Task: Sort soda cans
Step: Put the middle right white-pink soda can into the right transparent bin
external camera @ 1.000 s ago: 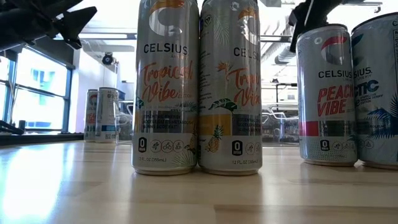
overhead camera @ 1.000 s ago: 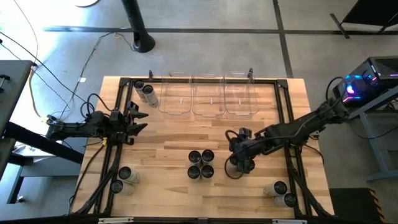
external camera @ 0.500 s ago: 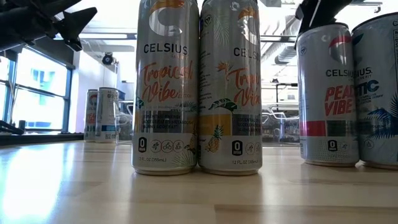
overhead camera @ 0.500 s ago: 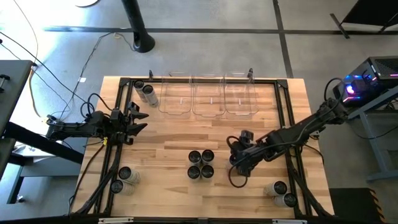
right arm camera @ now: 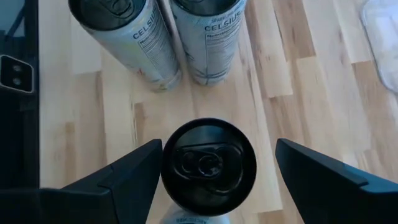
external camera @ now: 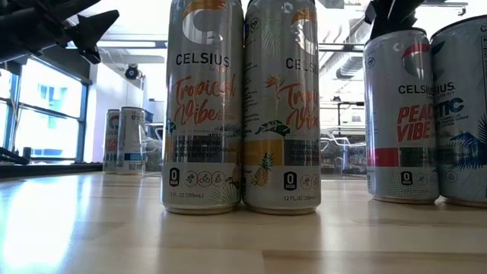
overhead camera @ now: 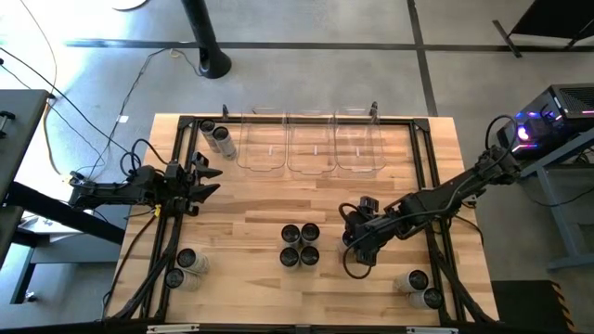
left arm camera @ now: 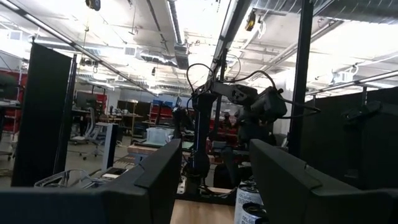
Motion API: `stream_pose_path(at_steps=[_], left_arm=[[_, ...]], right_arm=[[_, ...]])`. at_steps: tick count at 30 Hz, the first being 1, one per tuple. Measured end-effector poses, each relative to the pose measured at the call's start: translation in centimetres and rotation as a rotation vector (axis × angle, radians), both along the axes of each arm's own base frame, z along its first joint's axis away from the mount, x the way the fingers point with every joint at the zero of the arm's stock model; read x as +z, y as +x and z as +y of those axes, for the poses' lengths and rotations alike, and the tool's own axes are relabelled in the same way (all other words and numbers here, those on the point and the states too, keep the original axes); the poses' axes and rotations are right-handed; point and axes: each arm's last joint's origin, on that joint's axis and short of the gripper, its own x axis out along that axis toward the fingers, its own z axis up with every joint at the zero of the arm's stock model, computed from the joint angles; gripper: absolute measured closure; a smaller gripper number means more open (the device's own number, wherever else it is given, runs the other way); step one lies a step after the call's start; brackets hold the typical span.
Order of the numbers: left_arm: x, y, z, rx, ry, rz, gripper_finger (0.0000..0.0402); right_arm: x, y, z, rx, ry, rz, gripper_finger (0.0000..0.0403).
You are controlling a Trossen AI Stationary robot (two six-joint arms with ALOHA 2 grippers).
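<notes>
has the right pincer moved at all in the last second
Yes. In the high view the right pincer has shifted toward the table's near edge, judged against the four-can cluster, and straddles a Peach Vibe can, open.

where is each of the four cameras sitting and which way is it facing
High view: overhead, straight down; both arms, clear bins, table.
Low view: table height, level across past two Tropical Vibe cans; dark arm parts at top.
Left wrist view: on the left arm, facing across the room; left claw fingers in front.
Right wrist view: on the right arm, facing down; open right claw straddles a dark-topped can.
Shared: that can shows under the right claw from overhead.
</notes>
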Motion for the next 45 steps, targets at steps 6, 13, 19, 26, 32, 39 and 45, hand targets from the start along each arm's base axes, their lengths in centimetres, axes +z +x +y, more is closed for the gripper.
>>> stream_pose_path(at_steps=[6,13,19,26,32,39,45], left_arm=[[-0.3,0.1,0.0,0.001,0.0,0.028,0.022],[-0.4,0.2,0.0,0.001,0.0,0.048,0.022],[-0.4,0.2,0.0,0.001,0.0,0.048,0.022],[-0.4,0.2,0.0,0.001,0.0,0.047,0.022],[-0.4,0.2,0.0,0.001,0.0,0.047,0.022],[-0.4,0.2,0.0,0.001,-0.001,0.046,0.022],[-0.4,0.2,0.0,0.001,-0.001,0.046,0.022]], right_arm=[[-0.6,0.1,0.0,0.034,-0.029,0.0,0.0093],[-0.8,0.1,0.0,0.06,-0.042,0.007,0.0093],[-0.6,0.2,0.1,0.043,-0.026,0.002,0.0093],[-0.6,0.2,0.1,0.013,0.041,0.014,0.0093],[-0.6,0.4,-0.4,0.009,0.03,0.018,0.0093],[-0.5,0.6,-0.8,0.001,0.032,0.02,0.0093],[-0.5,0.6,-0.9,0.014,0.024,0.018,0.0091]])
